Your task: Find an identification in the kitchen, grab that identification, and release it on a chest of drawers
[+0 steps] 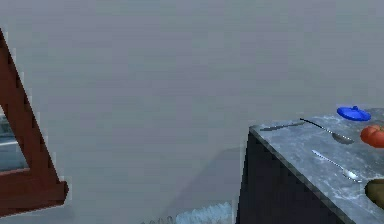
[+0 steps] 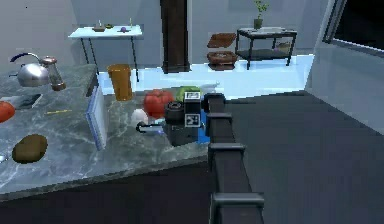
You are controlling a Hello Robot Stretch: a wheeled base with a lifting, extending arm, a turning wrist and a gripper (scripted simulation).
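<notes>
Grey marble countertop [image 2: 65, 150]: orange tumbler [image 2: 121, 80], contents hidden; silver kettle [image 2: 32, 70]; small white egg-like object [image 2: 139, 117] near gripper [image 2: 158, 126], round red tomato [image 2: 158, 101] behind. Finger spread, load: can't tell.

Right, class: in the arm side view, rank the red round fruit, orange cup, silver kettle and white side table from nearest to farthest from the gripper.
1. Red round fruit, right by the gripper.
2. Orange cup, farther left on the counter.
3. Silver kettle, counter's far left.
4. White side table, across the room.

Even, soft light; wall [image 1: 150, 80] dimmer low down; bright patch on far floor [image 2: 270, 78].
</notes>
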